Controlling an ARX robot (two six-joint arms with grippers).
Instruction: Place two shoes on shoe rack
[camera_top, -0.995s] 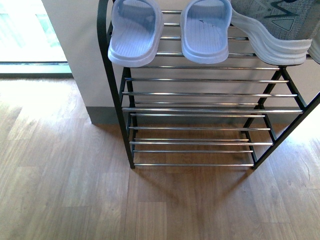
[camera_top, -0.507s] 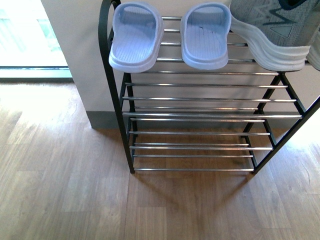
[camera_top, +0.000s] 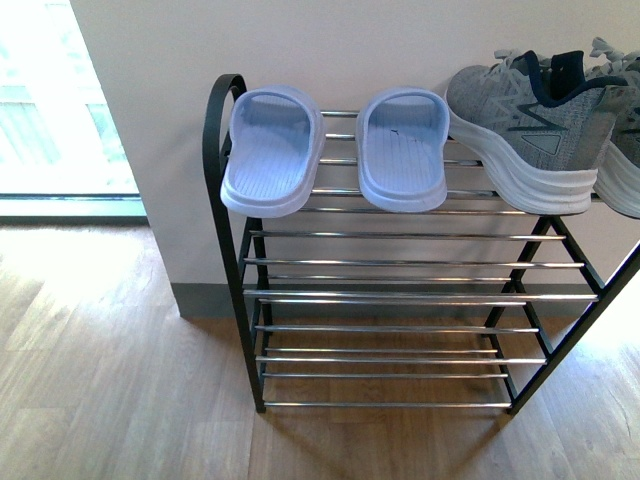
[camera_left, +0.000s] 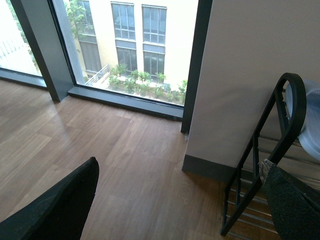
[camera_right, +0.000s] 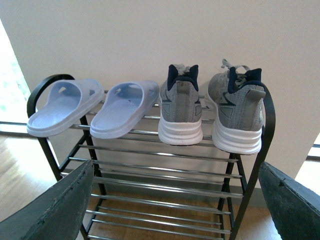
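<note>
On the top tier of the shoe rack (camera_right: 150, 150), both sneakers stand side by side, heels outward, toes toward the wall: left sneaker (camera_right: 181, 107) and right sneaker (camera_right: 239, 112), long axes running 6 to 12 o'clock in the right wrist view. Two pale blue slippers (camera_right: 95, 110) lie at their 9 o'clock on the same tier. The right gripper (camera_right: 170, 200) is spread wide with nothing between its fingers (camera_right: 60, 205), set back from the rack with the sneakers at its 12 o'clock, well apart. The left gripper (camera_left: 175, 210), likewise wide and empty, points past the rack's end toward the window (camera_left: 130, 45). Judged from this layout, placement appears complete; the right arm is the nearer
</note>
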